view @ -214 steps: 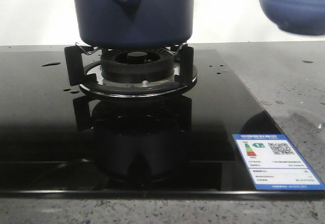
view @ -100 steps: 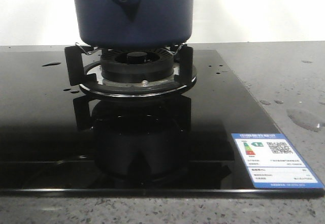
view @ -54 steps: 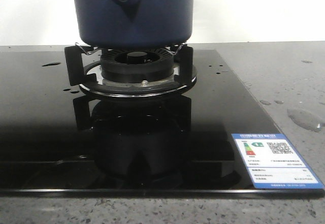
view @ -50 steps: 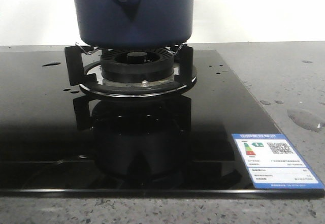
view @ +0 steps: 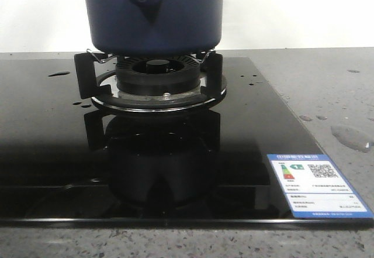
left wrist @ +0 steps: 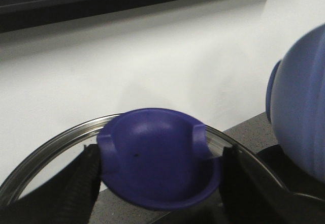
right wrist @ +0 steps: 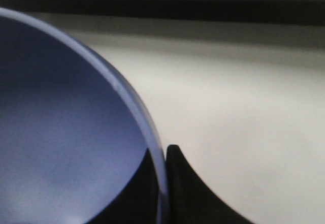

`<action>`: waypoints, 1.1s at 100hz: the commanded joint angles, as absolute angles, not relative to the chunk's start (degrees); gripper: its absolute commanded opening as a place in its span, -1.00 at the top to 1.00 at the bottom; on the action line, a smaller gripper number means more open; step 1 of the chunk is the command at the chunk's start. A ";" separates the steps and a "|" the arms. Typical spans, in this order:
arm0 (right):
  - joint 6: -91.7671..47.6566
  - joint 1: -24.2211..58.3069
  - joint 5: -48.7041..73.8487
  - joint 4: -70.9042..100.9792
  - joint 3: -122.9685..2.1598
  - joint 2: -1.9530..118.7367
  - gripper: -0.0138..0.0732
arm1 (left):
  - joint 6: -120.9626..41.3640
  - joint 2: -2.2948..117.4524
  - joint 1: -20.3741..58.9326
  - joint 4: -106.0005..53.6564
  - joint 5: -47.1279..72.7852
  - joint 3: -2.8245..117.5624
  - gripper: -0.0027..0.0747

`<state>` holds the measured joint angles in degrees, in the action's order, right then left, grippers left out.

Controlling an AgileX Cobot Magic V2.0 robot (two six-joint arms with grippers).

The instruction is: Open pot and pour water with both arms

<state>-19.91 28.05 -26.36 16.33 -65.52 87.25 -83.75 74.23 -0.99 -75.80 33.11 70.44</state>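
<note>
Navy-blue and matte, the pot point(view: 153, 13) sits on the burner stand point(view: 149, 74) in the middle of the black glass hob point(view: 52, 147), handle mount with its round hole facing the camera. Its top is cut off in the front view, so I can't see inside.

Left claw point(left wrist: 160, 170) is clamped on the blue knob point(left wrist: 158, 165) of the glass lid point(left wrist: 48, 150), holding it clear of the pot, I'd guess so the opening stays free for pouring. Right claw point(right wrist: 160, 183) grips the rim of a lighter blue bowl point(right wrist: 66, 132), one finger inside and one outside, probably the vessel doing the pouring.

Water point(view: 350, 136) shows as glossy drops and a small puddle on the speckled tabletop point(view: 327, 88) right of the hob, so some has spilled.
</note>
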 commanded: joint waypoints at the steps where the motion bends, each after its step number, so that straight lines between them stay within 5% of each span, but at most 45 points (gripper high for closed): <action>1: -20.10 28.09 -35.52 15.66 -67.12 85.61 0.81 | -83.70 72.57 -1.08 -79.60 32.04 72.51 -0.05; 66: -20.10 28.09 -55.88 8.19 -67.12 88.11 0.81 | -83.70 72.57 -1.08 -79.60 32.04 72.51 -0.05; 110: -20.10 28.09 -56.51 4.14 -67.12 88.11 0.81 | -83.70 72.57 -1.08 -79.60 32.04 72.51 -0.05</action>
